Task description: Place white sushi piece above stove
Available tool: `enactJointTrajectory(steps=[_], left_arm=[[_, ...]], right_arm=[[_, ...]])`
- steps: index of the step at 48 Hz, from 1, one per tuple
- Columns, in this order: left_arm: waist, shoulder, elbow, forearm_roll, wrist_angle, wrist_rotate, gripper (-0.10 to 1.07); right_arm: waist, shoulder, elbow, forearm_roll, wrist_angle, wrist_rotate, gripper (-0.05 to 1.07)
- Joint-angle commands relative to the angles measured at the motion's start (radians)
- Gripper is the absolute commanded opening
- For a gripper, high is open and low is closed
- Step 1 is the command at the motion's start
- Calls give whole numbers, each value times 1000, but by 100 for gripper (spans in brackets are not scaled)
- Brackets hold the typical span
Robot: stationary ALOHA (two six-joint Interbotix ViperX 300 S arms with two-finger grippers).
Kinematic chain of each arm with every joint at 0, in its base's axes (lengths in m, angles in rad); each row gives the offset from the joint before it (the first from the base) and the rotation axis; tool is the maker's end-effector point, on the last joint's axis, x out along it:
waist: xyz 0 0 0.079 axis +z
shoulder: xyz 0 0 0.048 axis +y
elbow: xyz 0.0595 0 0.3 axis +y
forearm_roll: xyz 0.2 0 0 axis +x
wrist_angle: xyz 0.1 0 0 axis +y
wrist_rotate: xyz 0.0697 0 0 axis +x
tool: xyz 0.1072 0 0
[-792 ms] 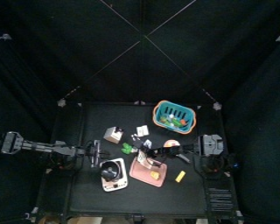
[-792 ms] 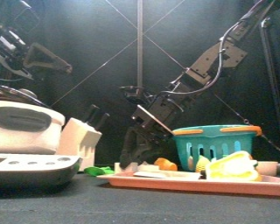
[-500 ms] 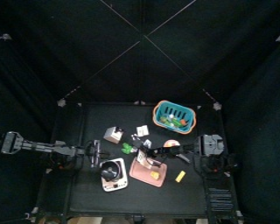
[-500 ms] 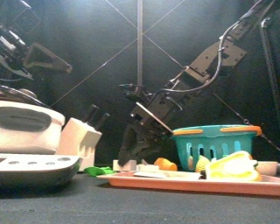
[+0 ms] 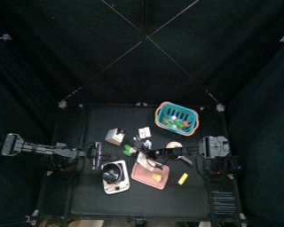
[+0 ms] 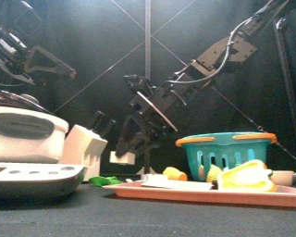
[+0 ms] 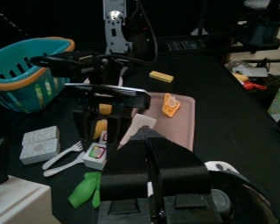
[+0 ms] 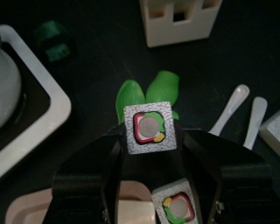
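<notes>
My right gripper [image 8: 150, 133] is shut on a white sushi piece [image 8: 150, 128] with a red and yellow centre. It holds the piece above a green leaf [image 8: 150, 91], between the pink board and the stove [image 8: 7, 83]. The stove is light grey with a black-lidded pot on it; it stands at the table's front left [image 5: 116, 180] and shows large in the front view [image 6: 27, 148]. In the top view the right gripper [image 5: 145, 157] reaches across from the right, just behind the stove. My left gripper [image 7: 166, 172] rests shut and empty to the left of the stove [image 5: 99, 156].
A flat pink board [image 5: 158, 174] with a flat white piece [image 8: 175, 206] and an orange piece [image 7: 171, 105] lies right of the stove. A teal basket [image 5: 176, 113] stands at the back. A white block [image 8: 178, 22] and a white fork [image 8: 240, 109] lie behind the stove.
My right gripper has risen off the table behind the pink board and moved left, towards the stove, with the sushi piece. The left arm has not moved.
</notes>
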Motion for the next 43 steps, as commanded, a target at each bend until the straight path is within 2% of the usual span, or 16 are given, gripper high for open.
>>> enactJointTrajectory(steps=[1, 16, 43], left_arm=[[3, -28, -6, -2, -5, 2, 25], [2, -143, 63, -8, -5, -2, 25], [2, -143, 72, -15, -3, 0, 25]], right_arm=[[3, -2, -66, 0, 2, 2, 64], [8, 100, -179, 2, -5, 0, 64], [23, 216, -291, 25, 0, 2, 67]])
